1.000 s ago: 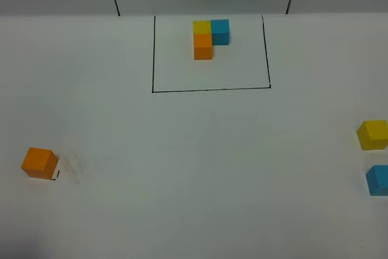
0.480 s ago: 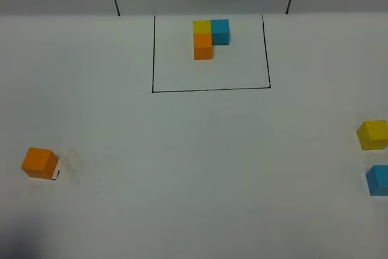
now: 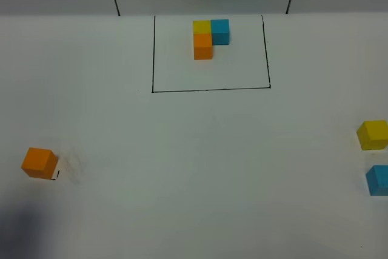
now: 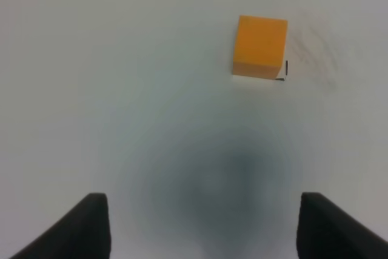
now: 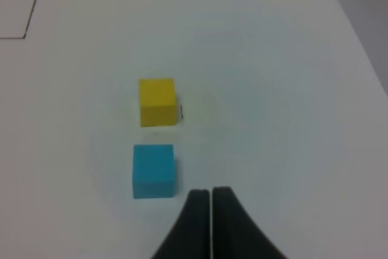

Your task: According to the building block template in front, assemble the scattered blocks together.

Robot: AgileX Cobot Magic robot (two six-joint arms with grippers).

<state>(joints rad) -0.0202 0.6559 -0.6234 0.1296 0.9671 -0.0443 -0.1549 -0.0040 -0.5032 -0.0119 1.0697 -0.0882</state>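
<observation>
The template [image 3: 209, 37], an L of yellow, blue and orange cubes, sits inside a black drawn rectangle [image 3: 211, 89] at the back of the table. A loose orange cube [image 3: 39, 162] lies at the left; it also shows in the left wrist view [image 4: 259, 47]. A loose yellow cube [image 3: 372, 134] and a sky blue cube [image 3: 379, 180] lie at the right, and both show in the right wrist view, yellow [image 5: 157, 101] and blue [image 5: 153, 170]. My left gripper [image 4: 203, 228] is open, short of the orange cube. My right gripper [image 5: 210, 201] is shut, empty, beside the blue cube. Neither gripper shows in the exterior high view.
The white table [image 3: 200, 168] meets a grey wall at the back. A small black mark [image 4: 285, 70] sits at the orange cube's corner. The table's edge [image 5: 357, 28] runs well to the right of the yellow and blue cubes.
A dark shadow has grown at the bottom left corner of the exterior high view. The cubes have not moved.
</observation>
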